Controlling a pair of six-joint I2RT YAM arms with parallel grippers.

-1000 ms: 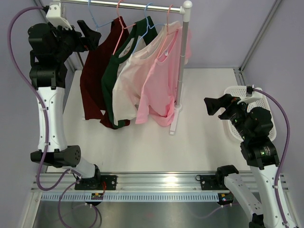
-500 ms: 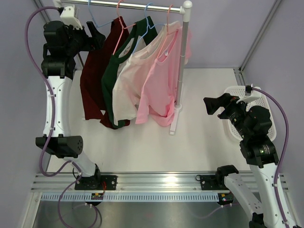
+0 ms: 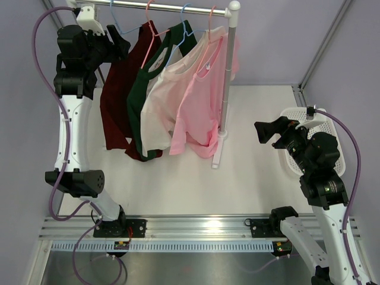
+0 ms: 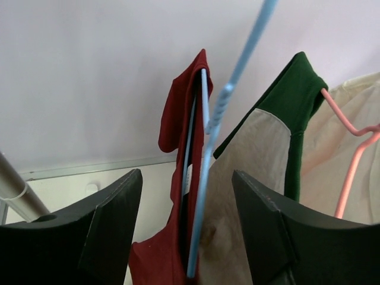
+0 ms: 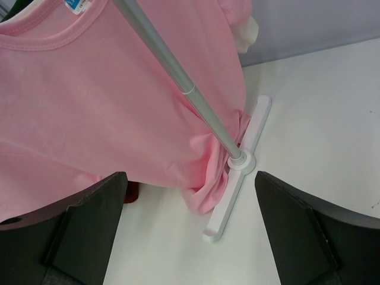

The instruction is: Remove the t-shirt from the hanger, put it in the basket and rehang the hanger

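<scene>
Near the blue hanger, left claw gapes.

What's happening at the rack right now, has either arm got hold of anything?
Not yet. The left gripper is up at the clothes rack, open, with the blue hanger of the maroon t-shirt passing between its fingers, unclamped. That shirt has not come off its hanger. The right gripper is also open, held high above the table near the white basket, facing the pink t-shirt and touching nothing.
</scene>
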